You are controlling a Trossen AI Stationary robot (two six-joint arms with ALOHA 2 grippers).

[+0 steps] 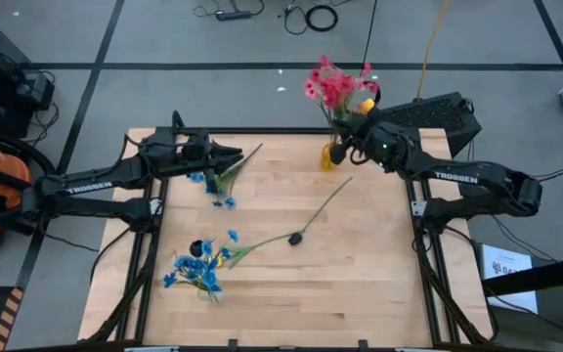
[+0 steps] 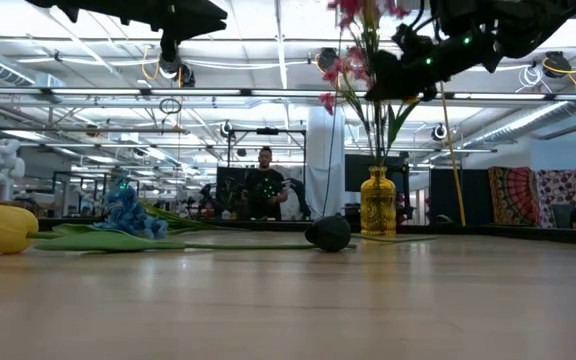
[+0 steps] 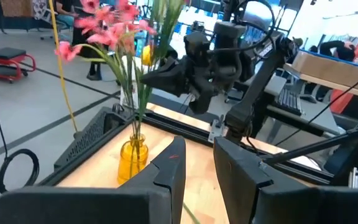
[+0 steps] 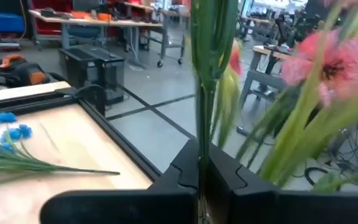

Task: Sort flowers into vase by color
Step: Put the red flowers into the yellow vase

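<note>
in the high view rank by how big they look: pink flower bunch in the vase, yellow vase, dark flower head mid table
1. pink flower bunch
2. yellow vase
3. dark flower head

The vase and the dark head look close in size, so that order is unsure.

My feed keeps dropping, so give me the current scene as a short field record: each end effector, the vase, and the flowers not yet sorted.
left end effector: at the table's far left, partly open and empty
right end effector: at the vase, shut on a green stem among the pink flowers
vase: yellow, upright at the far edge of the table, holding pink blooms and a yellow bud
loose flowers: blue cluster at near left; yellow-headed stem lying mid-table
</note>
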